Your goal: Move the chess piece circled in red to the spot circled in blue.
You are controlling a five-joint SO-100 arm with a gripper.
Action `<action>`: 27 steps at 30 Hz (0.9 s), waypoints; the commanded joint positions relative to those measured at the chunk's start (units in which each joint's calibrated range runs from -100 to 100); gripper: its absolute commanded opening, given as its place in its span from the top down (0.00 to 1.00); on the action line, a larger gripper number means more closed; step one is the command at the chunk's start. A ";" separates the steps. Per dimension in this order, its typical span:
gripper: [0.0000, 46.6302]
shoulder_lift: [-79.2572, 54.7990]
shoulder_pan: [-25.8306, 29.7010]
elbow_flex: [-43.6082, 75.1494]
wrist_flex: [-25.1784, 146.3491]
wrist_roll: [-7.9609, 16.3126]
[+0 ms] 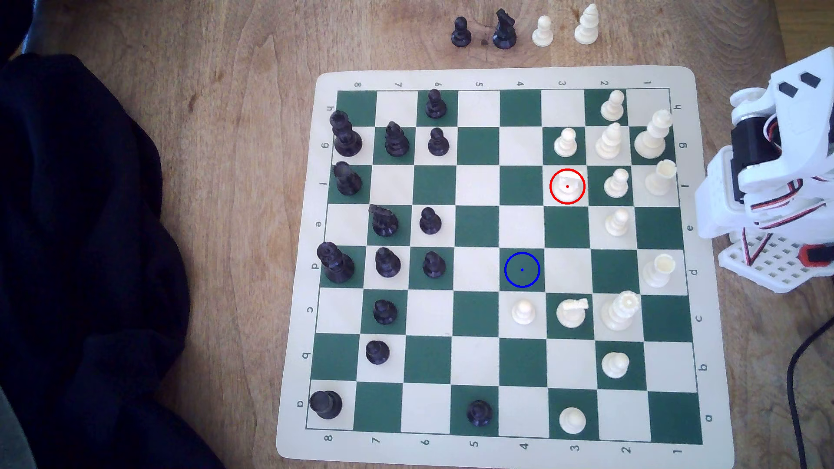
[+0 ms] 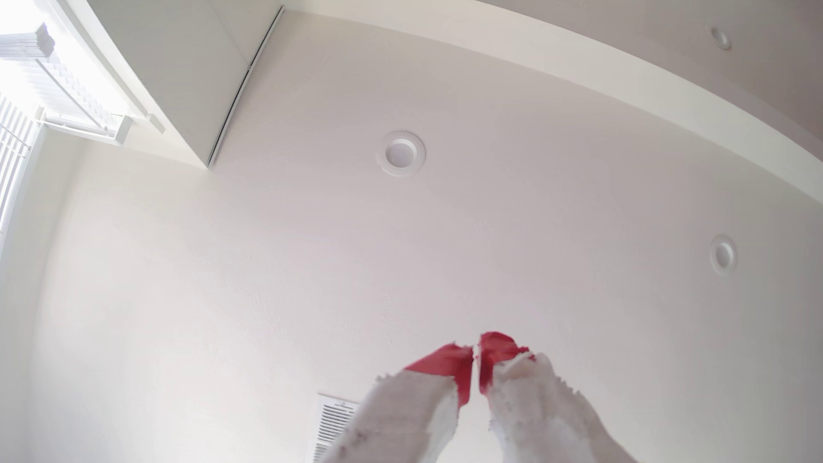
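A: Where does the knight point(image 1: 567, 187) stand?
B: Upright on a red-ringed cream square of the board point(image 1: 492, 77), toward the worktop's point(image 1: 252, 135) far right corner in the exterior view; its facing cannot be told.
A: And the blue-ringed green square point(image 1: 522, 269)?
B: Nearer the board's centre, vacant.
A: The jaws?
B: The gripper point(image 2: 475, 361) points at the ceiling, red tips almost touching, holding nothing.
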State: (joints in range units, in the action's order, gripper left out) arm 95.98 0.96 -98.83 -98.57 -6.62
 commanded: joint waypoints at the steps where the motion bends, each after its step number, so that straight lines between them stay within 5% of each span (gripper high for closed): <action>1: 1.00 -0.22 -0.84 -1.08 2.74 2.54; 11: 1.00 -0.22 -3.74 6.98 40.91 2.64; 27: 0.96 -0.22 -17.03 25.21 104.46 3.03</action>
State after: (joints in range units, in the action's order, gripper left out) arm 95.98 -12.68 -81.83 -9.16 -3.93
